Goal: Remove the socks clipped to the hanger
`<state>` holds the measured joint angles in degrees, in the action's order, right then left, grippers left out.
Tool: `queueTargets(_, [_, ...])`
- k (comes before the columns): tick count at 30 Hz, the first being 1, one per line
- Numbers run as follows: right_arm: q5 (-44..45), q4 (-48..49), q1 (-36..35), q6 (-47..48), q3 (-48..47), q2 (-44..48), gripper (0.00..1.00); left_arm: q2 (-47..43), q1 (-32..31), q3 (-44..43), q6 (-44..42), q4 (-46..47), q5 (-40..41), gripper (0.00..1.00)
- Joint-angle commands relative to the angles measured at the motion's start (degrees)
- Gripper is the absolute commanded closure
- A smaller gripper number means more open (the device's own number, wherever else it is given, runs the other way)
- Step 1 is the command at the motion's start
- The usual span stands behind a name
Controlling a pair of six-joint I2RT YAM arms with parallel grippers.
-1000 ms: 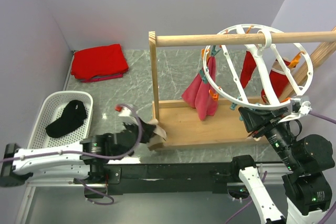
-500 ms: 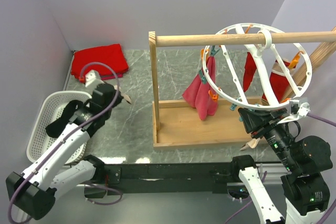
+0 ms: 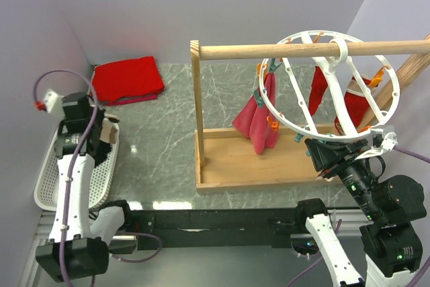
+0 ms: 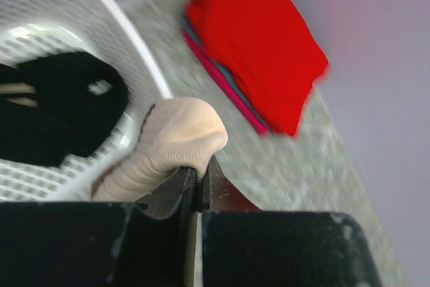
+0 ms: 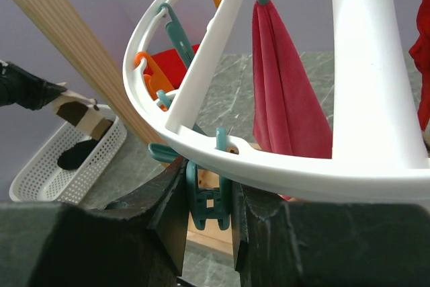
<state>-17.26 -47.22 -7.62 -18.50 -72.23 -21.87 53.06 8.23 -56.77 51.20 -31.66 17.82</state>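
Above the grey marbled tabletop (image 3: 161,159), I read the left gripper (image 4: 199,169) clamped on a cream ribbed sock (image 4: 176,140) at the white mesh basket (image 4: 101,11) rim. The right gripper (image 5: 209,193) pinches a teal peg (image 5: 205,205) on the white ring hanger (image 5: 376,99).

Glossy plastic hanger (image 5: 376,132) and peg (image 5: 208,203), wooden rail (image 3: 269,51), knitted sock (image 4: 175,142).

A white mesh basket (image 3: 104,176) sits at the lower left on the grey marbled table (image 3: 161,146). A folded red cloth (image 3: 126,78) lies at the upper left. A wooden rail frame (image 3: 228,52) stands centre to right.
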Motion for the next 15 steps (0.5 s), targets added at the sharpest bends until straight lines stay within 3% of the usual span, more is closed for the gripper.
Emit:
queueTargets(1, [-1.73, -1.73, -0.21, 0.49, -1.6, 0.33, 0.99, -0.41, 10.04, -3.35, -2.33, -3.93, -1.64, 0.99])
queueTargets(6, [-1.99, -1.56, -0.21, 0.4, -1.34, 0.16, 0.99, 1.16, 16.64, 0.87, 0.38, -4.99, -5.35, 0.97])
queueTargets(9, [-2.08, -1.64, -0.21, 0.31, -1.34, 0.16, 0.99, 3.01, 18.14, 0.18, 2.41, -8.24, -3.59, 0.87])
queueTargets(10, [-2.08, -1.73, -0.29, 0.4, -1.34, 0.16, 0.99, 3.28, 18.23, -0.09, 2.76, -8.94, -2.89, 0.67])
queueTargets(12, [-1.99, -1.65, -0.21, 0.4, -1.34, 0.25, 0.99, 3.19, 18.23, -0.79, 3.03, -9.12, -3.58, 0.38])
queueTargets(13, [-1.99, -1.56, -0.21, 0.31, -1.16, 0.25, 0.98, 2.93, 18.23, -0.88, 3.2, -8.86, -5.07, 0.14])
queueTargets(14, [-2.08, -1.47, -0.21, 0.13, -1.16, 0.25, 0.99, 2.41, 18.23, -0.53, 3.29, -7.81, -5.86, 0.05])
queueTargets(15, [-2.08, -1.47, -0.29, 0.22, -1.08, 0.25, 0.99, 1.18, 18.23, -0.36, 3.55, -7.37, -6.57, 0.04])
